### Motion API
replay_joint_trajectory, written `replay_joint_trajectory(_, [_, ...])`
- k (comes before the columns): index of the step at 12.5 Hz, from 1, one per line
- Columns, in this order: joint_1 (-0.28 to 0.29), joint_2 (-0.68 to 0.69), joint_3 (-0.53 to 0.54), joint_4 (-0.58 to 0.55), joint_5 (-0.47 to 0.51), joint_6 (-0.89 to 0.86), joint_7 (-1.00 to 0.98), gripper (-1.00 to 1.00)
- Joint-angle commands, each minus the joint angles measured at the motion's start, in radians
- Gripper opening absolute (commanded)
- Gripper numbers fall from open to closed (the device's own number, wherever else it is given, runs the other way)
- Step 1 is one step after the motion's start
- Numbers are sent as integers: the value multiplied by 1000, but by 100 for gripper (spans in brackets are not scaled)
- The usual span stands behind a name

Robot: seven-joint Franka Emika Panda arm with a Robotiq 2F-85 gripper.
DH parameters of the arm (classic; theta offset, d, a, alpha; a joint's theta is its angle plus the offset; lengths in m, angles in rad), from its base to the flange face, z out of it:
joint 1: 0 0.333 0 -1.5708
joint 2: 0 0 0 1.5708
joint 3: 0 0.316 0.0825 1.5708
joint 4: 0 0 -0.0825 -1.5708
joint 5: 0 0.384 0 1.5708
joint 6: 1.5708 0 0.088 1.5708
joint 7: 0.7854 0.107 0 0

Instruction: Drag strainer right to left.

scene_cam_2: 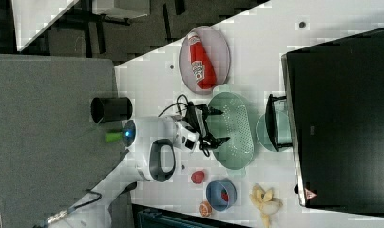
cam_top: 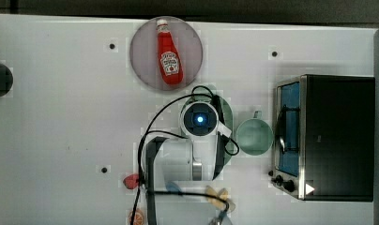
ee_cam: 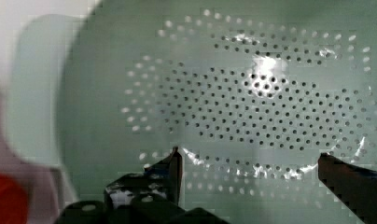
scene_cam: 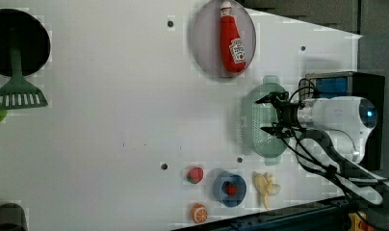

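Four views are giving you different pieces. In the top view the arm's wrist is sitting at the centre of the frame and covering most of the strainer (cam_top: 228, 117), so you are seeing just a mint-green edge beside the mug (cam_top: 254, 136), which is lying between it and the toaster oven (cam_top: 323, 137) at the right. The left view is showing you what the top view hides: the whole oval strainer (scene_cam: 262, 120) right of centre, with the gripper (scene_cam: 273, 114) reaching in from the right of the frame, its jaws spread wide above the basin. The left view is also showing you a green spatula (scene_cam: 18, 94) at the upper left. The right view is giving you the strainer (scene_cam_2: 234, 130) in the middle of the frame on the white surface (scene_cam_2: 256, 33), below the plate (scene_cam_2: 220, 50) carrying the ketchup bottle (scene_cam_2: 200, 61), and the gripper (scene_cam_2: 218, 125) is coming in from the left of the frame. The banana (scene_cam_2: 265, 199), the blue bowl (scene_cam_2: 221, 194) and the strawberry (scene_cam_2: 197, 177) are lying at the lower centre. In the wrist view you are looking straight into the strainer's perforated floor (ee_cam: 252, 107); the two fingertips (ee_cam: 175, 163) are standing far apart low in the frame, with the dotted bottom spanning the gap between them. Whether they are touching the plastic you cannot tell.
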Motion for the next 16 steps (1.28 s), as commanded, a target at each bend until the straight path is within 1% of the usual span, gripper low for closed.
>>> replay_joint_trajectory(1, [13,34,25,-10,-1,40,112,100])
replay_joint_trajectory(3, [25,65,26,-9,0,74,114,100])
replay_joint_trajectory(6, [39,78,37,-9,15,78,116,100])
replay_joint_trajectory(9, [65,78,55,-8,90,77,122,100])
replay_joint_trajectory(13, [127,78,86,-6,153,74,145,100])
replay_joint_trajectory(16, [192,79,103,-4,177,68,249,100])
